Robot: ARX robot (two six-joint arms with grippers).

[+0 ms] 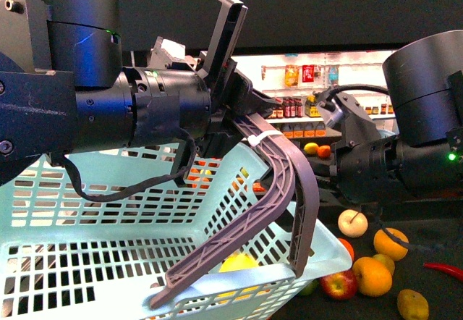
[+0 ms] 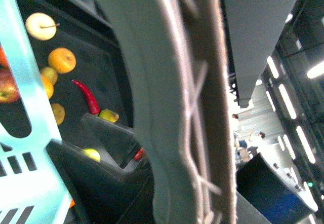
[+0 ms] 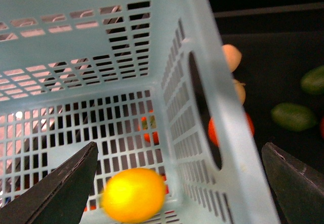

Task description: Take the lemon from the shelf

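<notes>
1. The small, smooth, bright-yellow lemon point(image 3: 132, 193) lies inside the pale-blue slatted plastic basket point(image 1: 87, 211), low down and close to a side wall. Its outline is blurred in the right wrist view. It is off the shelf.
2. The right end effector point(image 3: 178, 148) hangs over the basket's open mouth with its two dark fingers point(image 3: 66, 183) spread wide. The lemon sits below and between them, untouched.
3. The basket hangs tilted from its grey ribbed plastic handle point(image 1: 282, 182), which arches over the rim.
4. The left end effector point(image 1: 242, 121) is pressed together on the top of the handle and carries the basket. A white tie point(image 1: 257, 140) wraps the handle just below the grip.
5. The black metal shelf tray point(image 1: 434, 222) lies just beside the basket, on the robot's right. It holds these loose items:
   - round oranges point(image 1: 391, 244)
   - a red apple point(image 1: 338, 285)
   - a pale-yellow round fruit point(image 1: 352, 222)
   - a red chilli pepper point(image 1: 443, 269)
   - a dull brownish-yellow fruit point(image 1: 412, 304)
6. White store shelves of bottles point(image 1: 296, 106) stand in the background.
</notes>
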